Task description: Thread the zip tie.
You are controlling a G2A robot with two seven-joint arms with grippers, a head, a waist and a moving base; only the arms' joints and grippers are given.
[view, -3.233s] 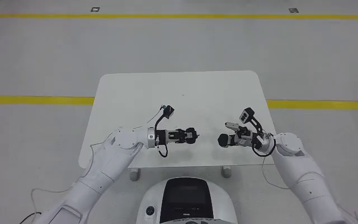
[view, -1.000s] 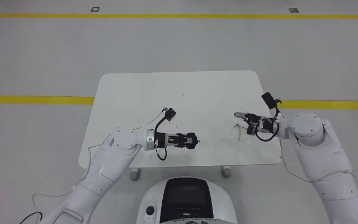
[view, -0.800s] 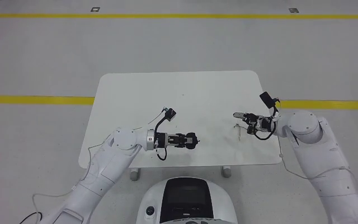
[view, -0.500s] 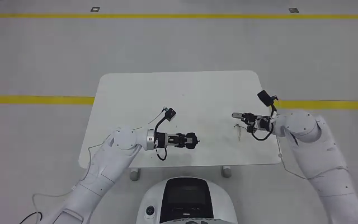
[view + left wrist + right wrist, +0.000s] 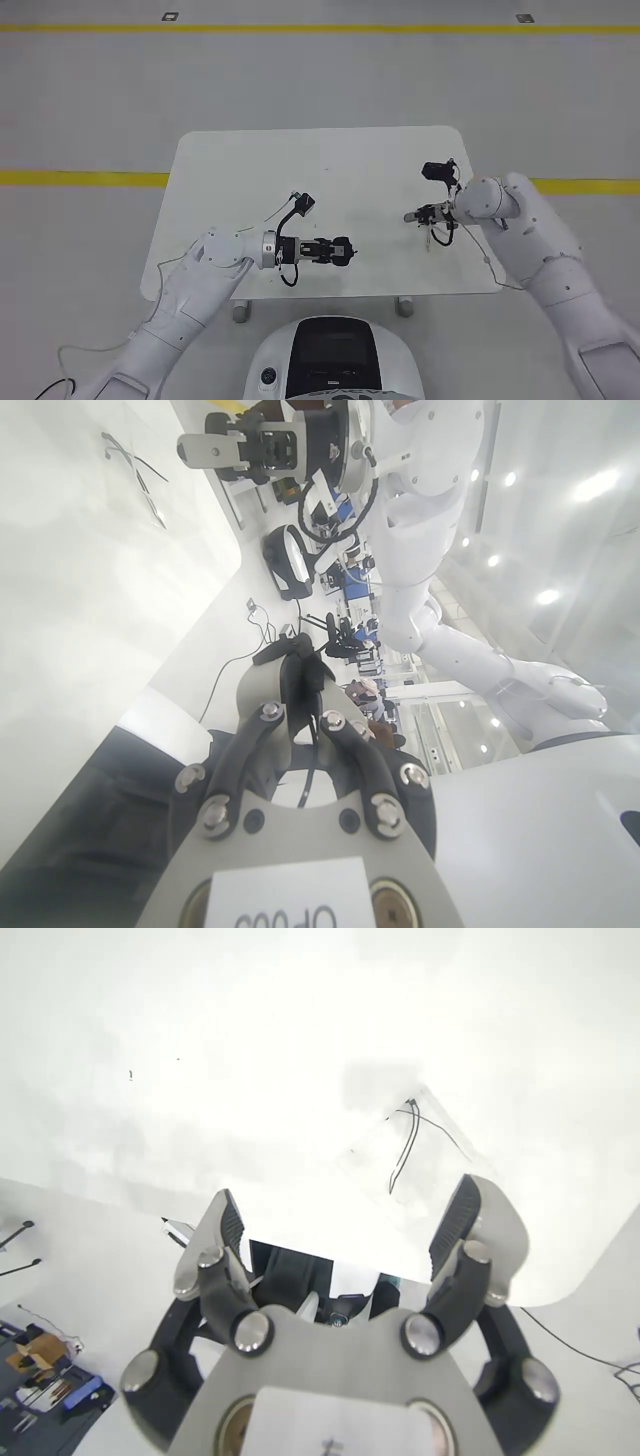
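Note:
My left gripper hovers over the table's front middle and is shut on a thin black zip tie, which runs back between the fingers. My right gripper hangs open with nothing in it, over the right part of the white table. A few loose black zip ties lie just in front of it. In the right wrist view these ties lie on the tabletop beyond the spread fingers of the right gripper. The left wrist view shows the same ties below the right gripper.
The table's rounded front right corner is close to the right arm. Yellow floor lines run behind and beside the table. The left and far parts of the tabletop are bare.
The right gripper pulled away from the left one toward the table's right side, then swung inward and turned over the loose zip ties. The left arm has barely moved, still holding its tie.

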